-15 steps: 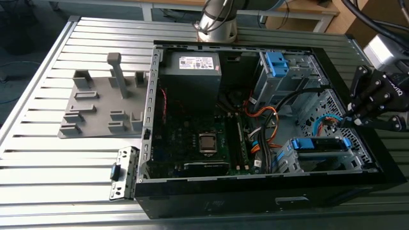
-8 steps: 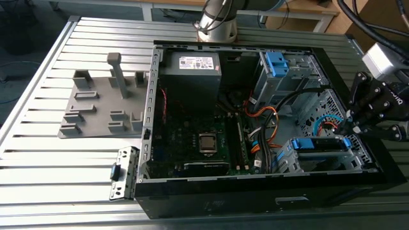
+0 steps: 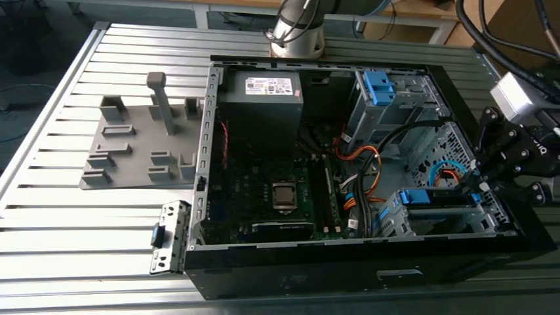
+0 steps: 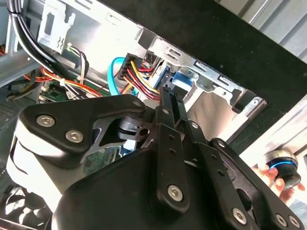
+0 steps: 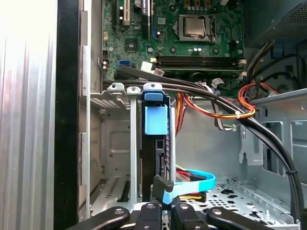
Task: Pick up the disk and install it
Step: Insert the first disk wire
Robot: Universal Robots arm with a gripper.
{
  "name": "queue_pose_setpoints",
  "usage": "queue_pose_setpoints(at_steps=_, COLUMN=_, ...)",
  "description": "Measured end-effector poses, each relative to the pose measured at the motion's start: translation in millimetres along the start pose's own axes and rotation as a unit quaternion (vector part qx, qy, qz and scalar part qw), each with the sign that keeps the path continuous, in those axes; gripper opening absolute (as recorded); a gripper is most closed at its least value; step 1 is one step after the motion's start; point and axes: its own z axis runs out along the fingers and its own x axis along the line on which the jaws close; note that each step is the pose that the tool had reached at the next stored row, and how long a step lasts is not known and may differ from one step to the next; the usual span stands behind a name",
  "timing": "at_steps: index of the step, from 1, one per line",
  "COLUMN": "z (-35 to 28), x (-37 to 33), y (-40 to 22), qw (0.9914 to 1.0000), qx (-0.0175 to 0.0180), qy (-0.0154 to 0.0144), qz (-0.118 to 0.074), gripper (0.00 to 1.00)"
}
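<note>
The gripper (image 3: 479,186) hangs at the exterior view's right edge of the open computer case (image 3: 262,282), just over the metal drive cage (image 3: 455,220) near the case's front; its black linkage fingers (image 5: 158,218) point down into the cage; in the second wrist view they (image 4: 169,103) stand drawn close together, narrow, their tips at the blue-edged piece sitting in the slot – whether they actually press on it cannot be made out.

The disk (image 5: 154,143) stands on edge inside the cage, between the grey metal walls; its blue caddy tab (image 5: 156,120) faces up, and a light blue data cable (image 5: 189,184) runs in a curve just beside its lower end; in the exterior view its blue frame (image 3: 418,197) shows at the cage's top.

Elsewhere in the case – the motherboard (image 3: 262,190), the grey power supply (image 3: 260,98), a second blue bracket (image 3: 378,88) in the upper bay; a grey fixture plate (image 3: 140,144) lies on the slatted table (image 3: 79,249), well apart.
</note>
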Motion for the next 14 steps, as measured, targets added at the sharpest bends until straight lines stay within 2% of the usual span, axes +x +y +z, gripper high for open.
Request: queue_pose_setpoints(at_steps=14, z=7.3, x=0.4, y=3.0, qw=1.00000, qx=0.0000, qy=-0.0004, qz=0.000, gripper=0.18)
